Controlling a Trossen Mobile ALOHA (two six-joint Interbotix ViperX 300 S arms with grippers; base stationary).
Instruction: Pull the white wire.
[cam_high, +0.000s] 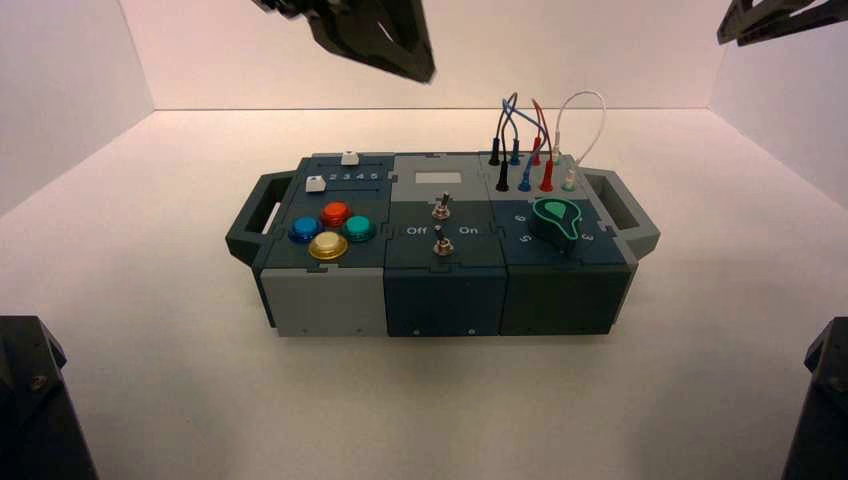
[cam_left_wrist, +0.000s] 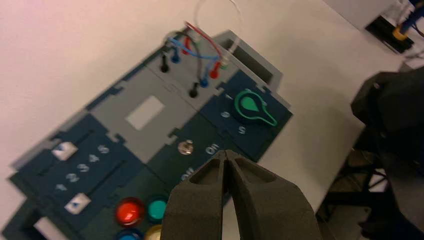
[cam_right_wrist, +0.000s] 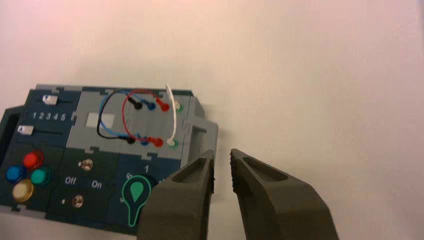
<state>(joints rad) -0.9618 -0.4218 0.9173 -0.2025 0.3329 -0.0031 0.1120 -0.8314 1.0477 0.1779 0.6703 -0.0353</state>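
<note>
Well, the grey and dark blue plastic box (cam_high: 445, 300) sits on the pale surface (cam_high: 440, 410), carrying four looped wires plugged in at its far right: one black (cam_high: 504, 135), one blue (cam_high: 522, 113), one red (cam_high: 547, 130) and the thin white arched wire (cam_high: 603, 115). Both white ends are seated by the box's right edge. The left claw (cam_left_wrist: 225, 152) hangs above the box, pressed together on nothing; the right claw (cam_right_wrist: 222, 152) is up beyond its right side, spread and not touching the white wire. The box's top also bears four round buttons (cam_high: 335, 214) (red, blue, green, yellow), two white sliders (cam_high: 316, 184), two metal toggle switches (cam_high: 442, 243) and one black knob with a green pointer (cam_high: 557, 222).
</note>
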